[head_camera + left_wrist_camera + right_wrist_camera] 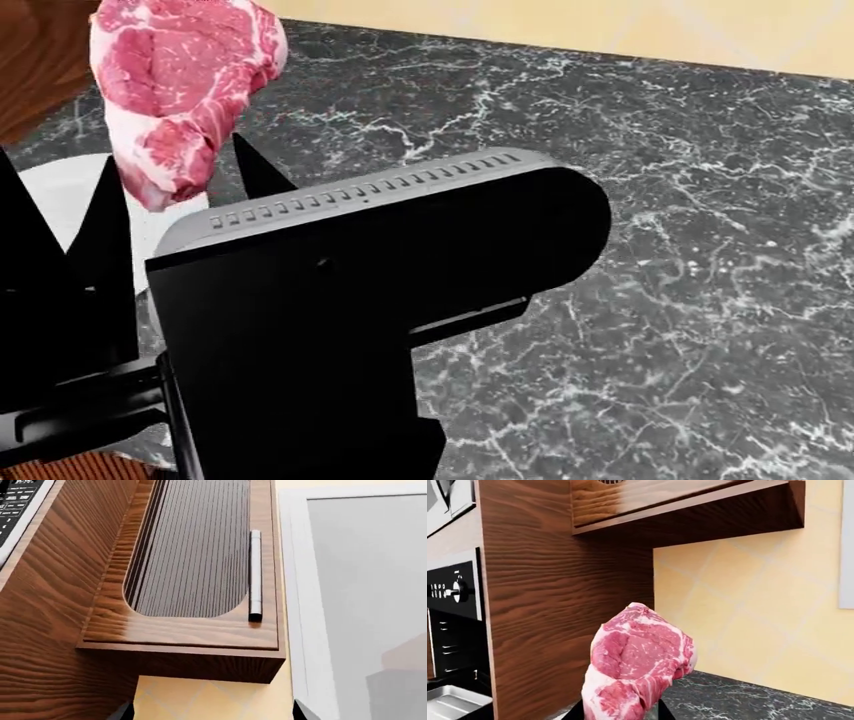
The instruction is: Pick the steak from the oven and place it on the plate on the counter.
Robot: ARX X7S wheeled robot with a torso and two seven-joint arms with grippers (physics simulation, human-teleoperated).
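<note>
Transfer step in hand. Right claw is closed on the steak, held upright above the bench, clear of the oven. Plate lies below and just beyond the claw. Next, judged: lower over plate, release. Left claw's state cannot be told.

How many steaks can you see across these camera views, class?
1. The steak is held up in the right gripper above the counter, near the plate; none elsewhere visible.
</note>
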